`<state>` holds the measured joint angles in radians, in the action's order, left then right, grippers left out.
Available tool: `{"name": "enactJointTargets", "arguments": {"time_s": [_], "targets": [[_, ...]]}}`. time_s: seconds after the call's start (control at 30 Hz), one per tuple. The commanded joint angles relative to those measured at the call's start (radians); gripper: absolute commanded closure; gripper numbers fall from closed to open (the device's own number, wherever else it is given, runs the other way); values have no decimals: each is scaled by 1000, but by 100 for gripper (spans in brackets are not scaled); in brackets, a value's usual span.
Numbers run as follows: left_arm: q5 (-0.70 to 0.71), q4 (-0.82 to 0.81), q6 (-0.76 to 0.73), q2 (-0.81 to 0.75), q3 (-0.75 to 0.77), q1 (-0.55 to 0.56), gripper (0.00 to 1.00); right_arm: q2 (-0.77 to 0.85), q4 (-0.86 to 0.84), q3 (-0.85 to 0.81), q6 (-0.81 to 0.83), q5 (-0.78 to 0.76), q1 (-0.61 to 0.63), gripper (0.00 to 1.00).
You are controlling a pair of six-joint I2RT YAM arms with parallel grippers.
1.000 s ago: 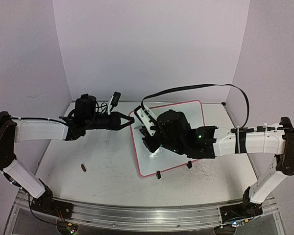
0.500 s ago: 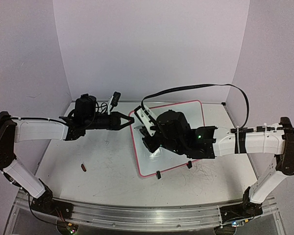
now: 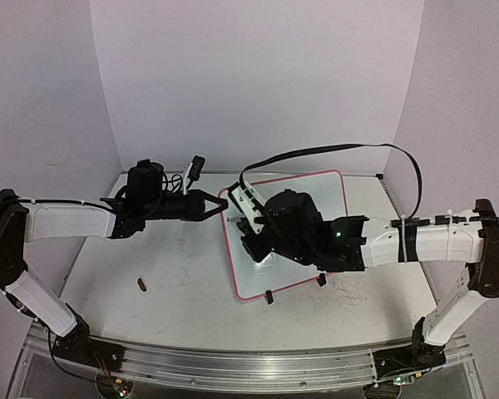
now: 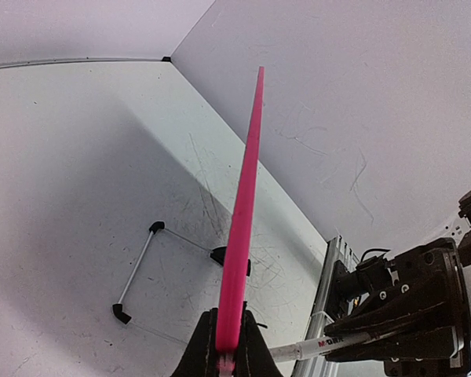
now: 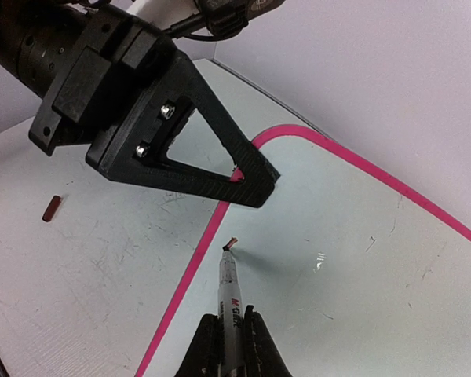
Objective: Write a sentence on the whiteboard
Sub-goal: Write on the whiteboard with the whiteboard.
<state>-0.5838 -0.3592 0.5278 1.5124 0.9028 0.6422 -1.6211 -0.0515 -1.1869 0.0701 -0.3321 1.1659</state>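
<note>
The whiteboard [image 3: 316, 195] with its pink rim lies tilted on the table. My left gripper [image 3: 220, 204] is shut on the rim at the board's far left corner. In the left wrist view the rim [image 4: 243, 204] runs up from between the jaws [image 4: 226, 353]. My right gripper [image 3: 254, 243] is shut on a white marker [image 5: 231, 294]. Its tip is at the board's surface [image 5: 361, 259], just inside the left rim and below the left gripper's fingers [image 5: 220, 169]. I cannot tell whether the tip touches. No sentence shows on the visible board.
A small red cap [image 3: 141, 284] lies on the table to the left and also shows in the right wrist view [image 5: 52, 207]. The board's two black clip feet [image 3: 269, 296] stand at its near edge. A black cable [image 3: 333, 150] arcs over the board.
My right gripper with the marker has shifted slightly down over the board. The left gripper and the board have not moved.
</note>
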Motion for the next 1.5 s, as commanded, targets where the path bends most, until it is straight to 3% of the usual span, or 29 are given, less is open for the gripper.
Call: {"name": "enactJointTargets", "arguments": {"time_s": [0.0, 0.83, 1.47], "targets": [[34, -18, 17, -29, 2, -6, 99, 22, 18, 24, -25, -11, 9, 100], [38, -18, 18, -44, -14, -6, 99, 104, 3, 22, -62, 8, 6, 100], [33, -18, 18, -43, -13, -6, 99, 44, -42, -2, -45, 14, -11, 100]]}}
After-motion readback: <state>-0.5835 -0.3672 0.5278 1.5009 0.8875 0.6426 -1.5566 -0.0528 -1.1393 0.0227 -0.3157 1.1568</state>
